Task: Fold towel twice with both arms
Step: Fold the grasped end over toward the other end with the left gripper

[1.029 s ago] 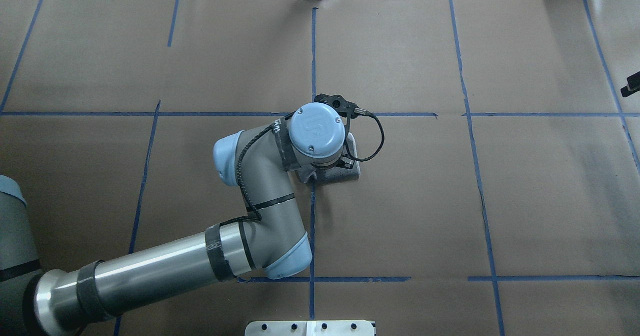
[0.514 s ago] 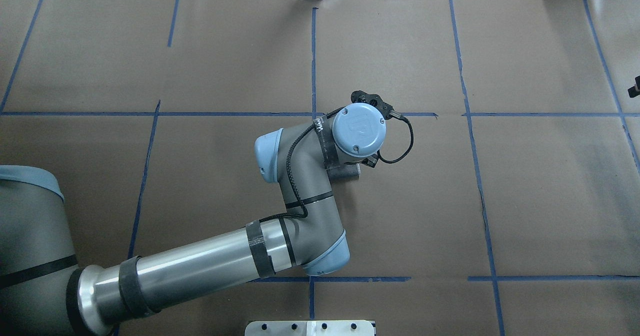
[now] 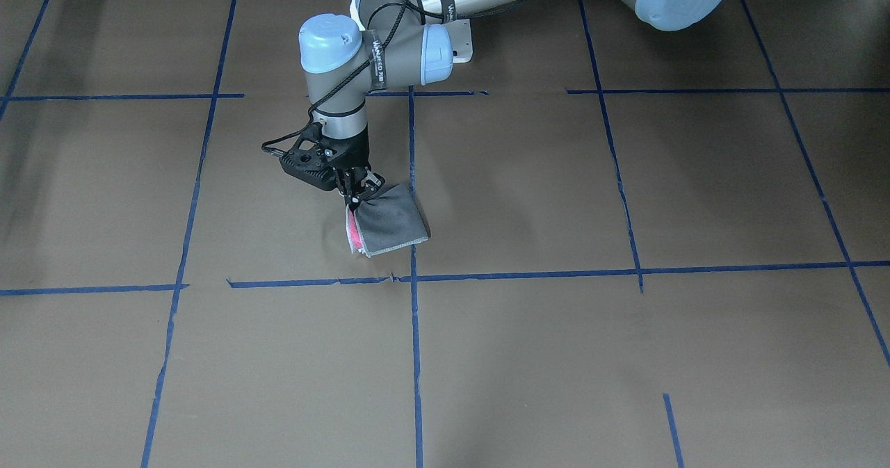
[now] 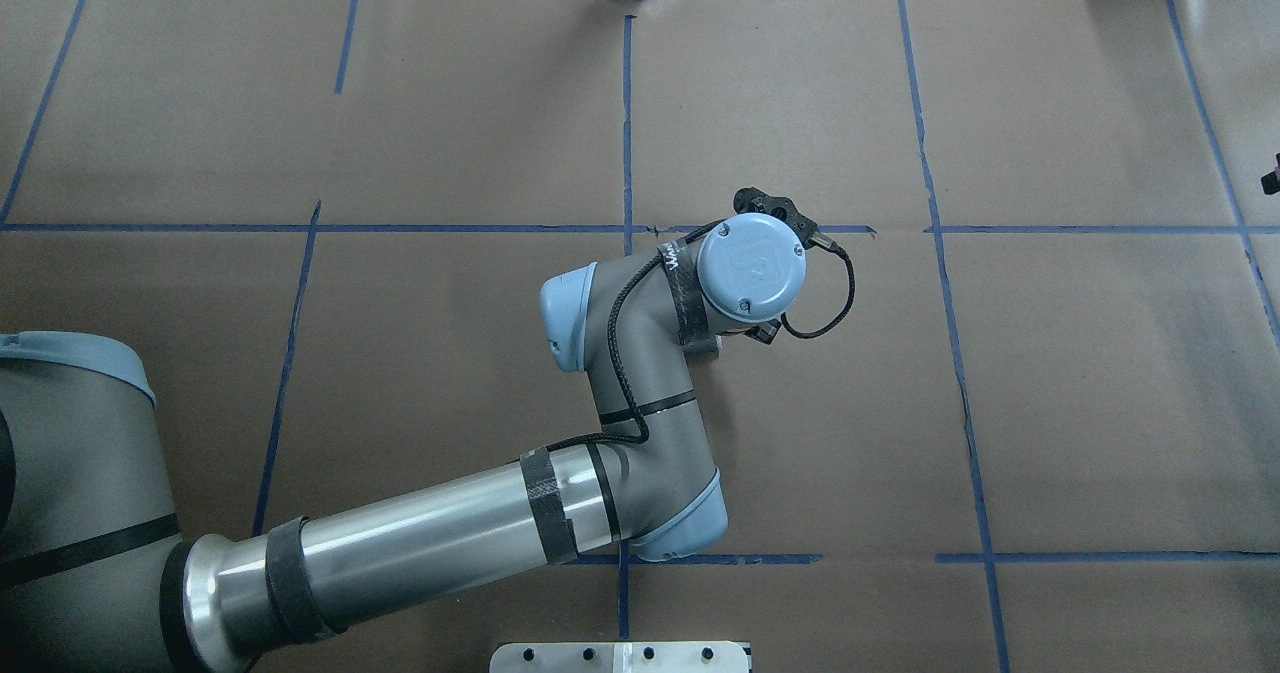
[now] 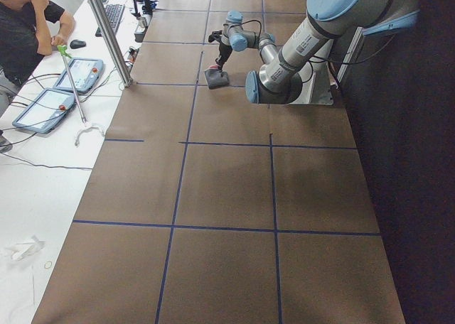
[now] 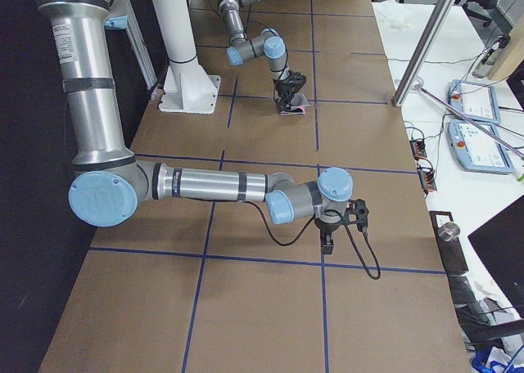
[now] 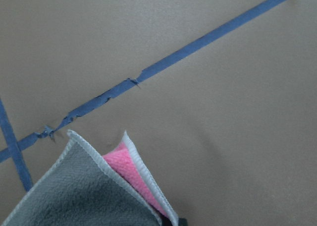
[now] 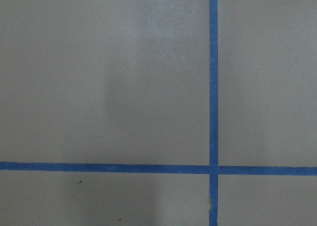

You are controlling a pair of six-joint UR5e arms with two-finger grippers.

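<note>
Surface (image 3: 626,357): brown paper gridded with blue tape (image 3: 416,357).
Left arm (image 3: 334,71): stretched to the middle, wrist vertical, so its hand meets the cloth from above.
Right arm (image 6: 205,183): low and well apart, presumably kept clear.
Towel (image 3: 393,228): near the surface's middle, folded grey-out, pink at the open edge, one corner raised.
Left hand (image 3: 354,195): pinched closed on that corner; what it does next cannot be told.
Right hand (image 6: 329,240): opening cannot be told.

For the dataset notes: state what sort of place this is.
Probably a robotics lab workcell: a left arm and right arm over a brown-paper table gridded with blue tape, plus teach pendants on a side desk near a person.
</note>
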